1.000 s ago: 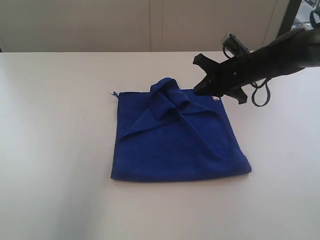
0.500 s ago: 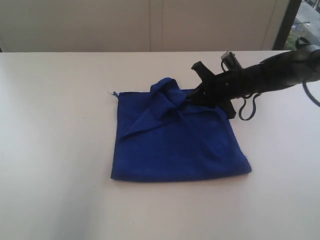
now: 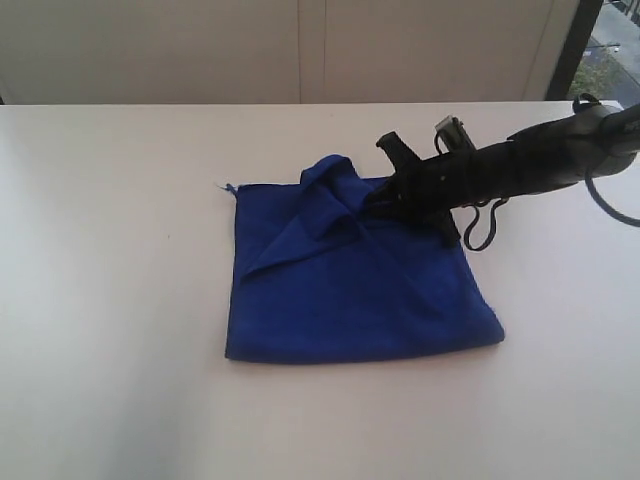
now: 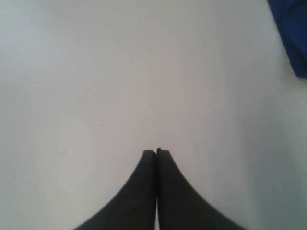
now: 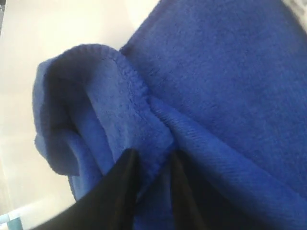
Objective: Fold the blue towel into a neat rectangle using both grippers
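A white table point(image 3: 120, 300) stands before a pale wall point(image 3: 200, 50). On it, near the middle, we see the blue towel point(image 3: 350, 290) lying roughly square, with a bunched fold along its far edge. The right gripper point(image 3: 383, 178) reaches in from the right, low over that bunched fold.

At the left wrist, we find the left gripper point(image 4: 157, 152) with its jaws pressed together over bare table point(image 4: 120, 72), a corner of the towel point(image 4: 292, 33) well apart from it.

At the right wrist, we see the right gripper point(image 5: 153, 154) with its jaws a little apart, a raised ridge of towel point(image 5: 216, 72) between the tips.
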Robot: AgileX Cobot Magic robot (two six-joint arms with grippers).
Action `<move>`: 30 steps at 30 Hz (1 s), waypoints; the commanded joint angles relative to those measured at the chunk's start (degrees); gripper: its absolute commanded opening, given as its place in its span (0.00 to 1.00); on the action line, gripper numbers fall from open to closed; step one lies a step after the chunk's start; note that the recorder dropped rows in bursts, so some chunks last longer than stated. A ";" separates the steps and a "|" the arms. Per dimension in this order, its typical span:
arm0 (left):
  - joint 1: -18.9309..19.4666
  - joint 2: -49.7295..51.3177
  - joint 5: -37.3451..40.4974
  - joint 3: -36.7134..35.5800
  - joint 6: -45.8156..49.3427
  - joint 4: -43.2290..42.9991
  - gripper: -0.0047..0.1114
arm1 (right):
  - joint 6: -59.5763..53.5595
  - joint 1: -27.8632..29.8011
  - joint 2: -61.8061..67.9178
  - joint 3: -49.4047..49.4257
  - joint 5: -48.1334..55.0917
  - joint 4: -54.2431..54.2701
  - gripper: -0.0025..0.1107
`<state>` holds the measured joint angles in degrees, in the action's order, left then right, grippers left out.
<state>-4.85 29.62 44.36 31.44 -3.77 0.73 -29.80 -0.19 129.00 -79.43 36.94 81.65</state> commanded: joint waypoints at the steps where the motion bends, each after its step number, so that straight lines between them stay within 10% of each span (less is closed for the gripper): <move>1: 0.10 -0.33 0.18 -0.26 0.14 0.50 0.04 | -5.74 0.19 -1.01 0.13 -2.77 -0.04 0.15; 13: 0.10 -0.33 0.18 -0.26 0.14 0.50 0.04 | -22.77 0.19 -6.37 0.13 -4.77 -2.56 0.02; 24: 0.10 -0.33 0.18 -0.26 0.14 0.50 0.04 | -5.57 0.19 -9.49 0.13 3.33 -42.91 0.02; 30: 0.10 -0.33 0.18 -0.26 0.14 0.50 0.04 | -2.34 0.19 -10.30 0.13 2.02 -42.69 0.31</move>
<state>-4.85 29.62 44.36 31.44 -3.77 0.73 -33.34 -0.19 119.77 -79.43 39.73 39.37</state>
